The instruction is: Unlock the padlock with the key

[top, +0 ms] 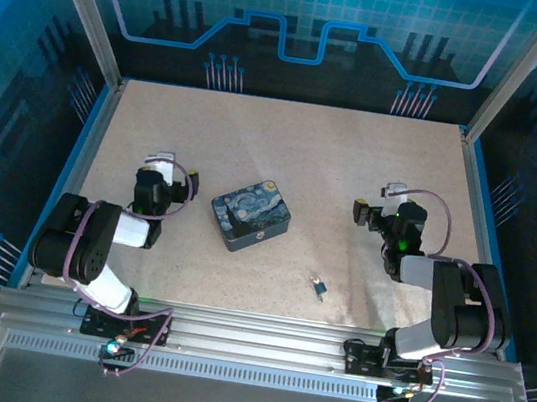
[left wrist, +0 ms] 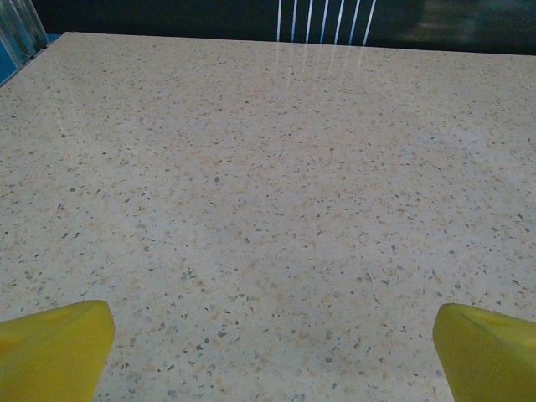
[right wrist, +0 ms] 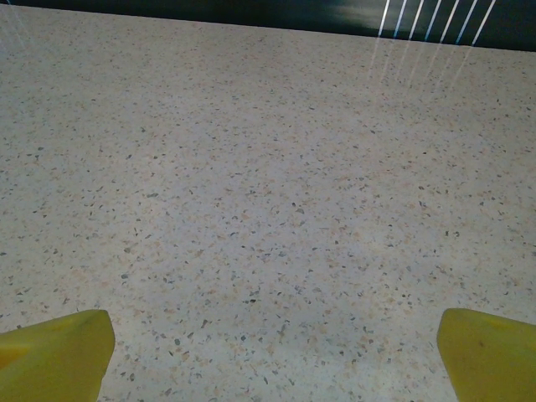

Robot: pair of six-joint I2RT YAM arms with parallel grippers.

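Top external, nearest my bases: the padlock [top: 319, 290] lies on the speckled table [top: 258, 139] between my arms, closer to the right one, and a dark speck touching it may be the key, too small to tell. Farther out sits the dark-blue painted tin [top: 250, 217], apart from the padlock. Beyond it, my left gripper [top: 161, 160] and right gripper [top: 394, 193] flank the tin, both spread wide and holding nothing, bare table between their yellow fingers [left wrist: 54, 347].

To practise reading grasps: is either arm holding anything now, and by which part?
Nothing is held. The left fingers and the right fingers stand open; the padlock lies untouched on the table.
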